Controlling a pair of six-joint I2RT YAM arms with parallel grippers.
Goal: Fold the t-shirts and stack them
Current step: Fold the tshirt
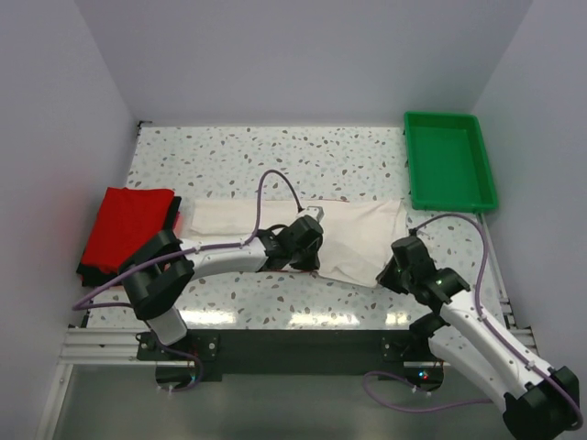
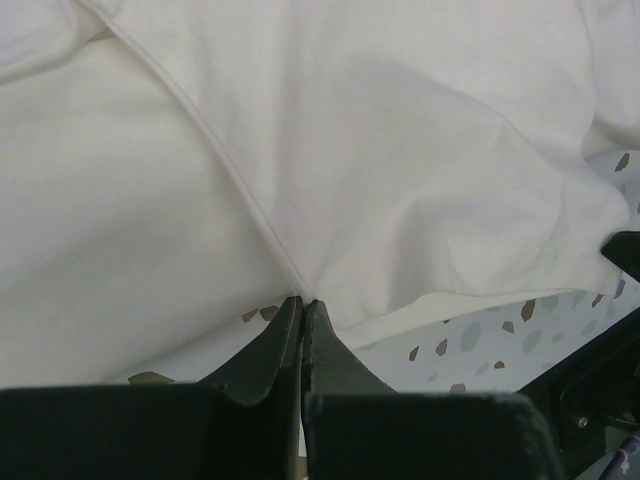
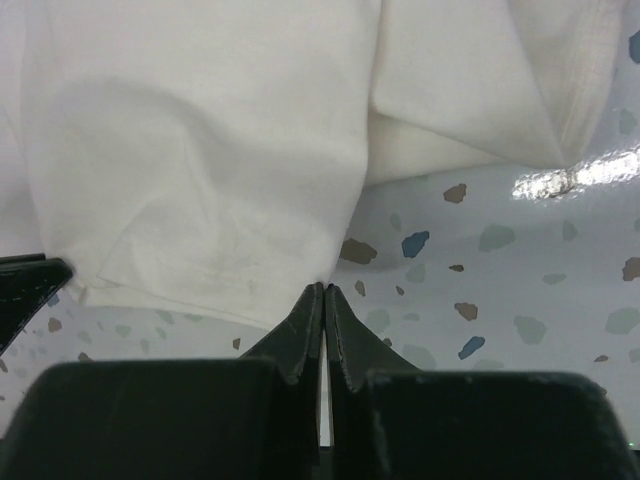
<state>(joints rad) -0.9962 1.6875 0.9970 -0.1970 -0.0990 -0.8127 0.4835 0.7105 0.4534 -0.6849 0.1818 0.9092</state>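
A cream-white t-shirt (image 1: 353, 234) lies spread across the middle of the table. My left gripper (image 1: 295, 259) sits at its near edge and is shut, pinching a fold of the cloth (image 2: 400, 150) right at the fingertips (image 2: 302, 302). My right gripper (image 1: 385, 275) is at the shirt's near right corner. It is also shut, with the hem of the white cloth (image 3: 200, 150) caught at its tips (image 3: 325, 288). A folded bright red t-shirt (image 1: 128, 229) rests at the left edge, and a darker layer (image 1: 88, 271) shows under it.
A green plastic tray (image 1: 449, 160) stands at the back right corner. The speckled tabletop (image 1: 275, 160) is bounded by white walls at the back and sides. Purple cables loop over both arms.
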